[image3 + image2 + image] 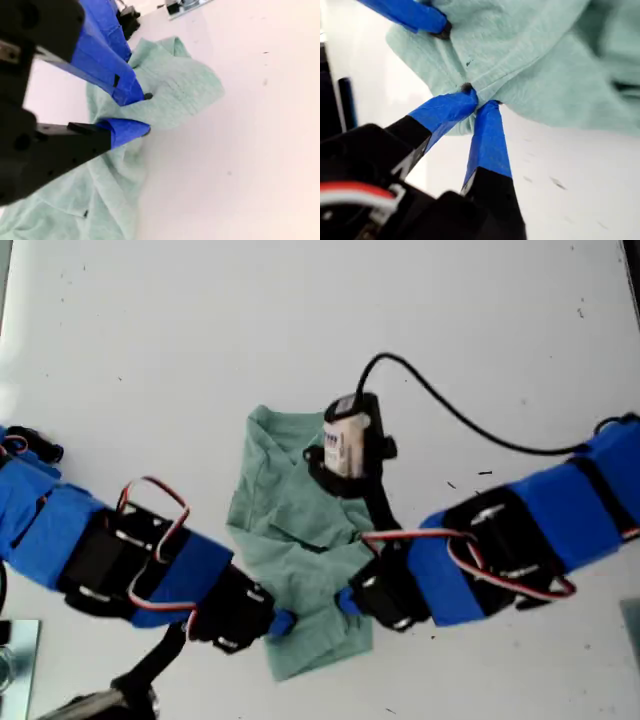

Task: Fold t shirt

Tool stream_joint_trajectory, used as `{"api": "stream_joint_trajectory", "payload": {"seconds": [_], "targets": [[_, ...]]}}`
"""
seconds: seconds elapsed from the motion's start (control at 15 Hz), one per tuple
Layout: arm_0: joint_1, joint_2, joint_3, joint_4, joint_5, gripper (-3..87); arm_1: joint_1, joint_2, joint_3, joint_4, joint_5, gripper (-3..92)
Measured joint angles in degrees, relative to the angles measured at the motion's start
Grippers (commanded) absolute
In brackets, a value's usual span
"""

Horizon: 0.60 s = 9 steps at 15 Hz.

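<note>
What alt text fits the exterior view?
Seen from above, a wrinkled pale green t shirt lies partly folded on a white table, with two blue-taped robot arms reaching in from the exterior view's left and right. Their blue gripper tips meet the shirt near its lower end, and a wrist camera with a black cable sits over its top.

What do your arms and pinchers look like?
My first arm and second arm are black blocks wrapped in bright blue tape, with red and white wires looping over them. My first gripper and my second gripper each have two pointy fingers with blue-taped tips. A black cable runs to a white camera.
</note>
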<state>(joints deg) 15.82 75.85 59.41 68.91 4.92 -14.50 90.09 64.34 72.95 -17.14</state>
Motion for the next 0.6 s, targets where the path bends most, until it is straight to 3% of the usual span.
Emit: {"api": "stream_joint_trajectory", "payload": {"seconds": [0.33,0.4,0.53,0.6], "targets": [[-20.7,6.0,8.0,3.3,9.8,2.4,22.1,7.9,15.0,-5.5,-12.4,-1.2],[-23.1,6.1,8.2,3.3,11.2,18.4,24.3,7.9,15.5,-6.1,-13.3,7.3],[-24.3,9.1,9.1,3.4,14.1,24.3,25.8,10.7,16.9,-6.1,-14.9,29.2],[-25.0,13.6,11.2,3.9,14.9,24.5,27.8,14.3,18.5,-5.7,-16.0,46.8]]}}
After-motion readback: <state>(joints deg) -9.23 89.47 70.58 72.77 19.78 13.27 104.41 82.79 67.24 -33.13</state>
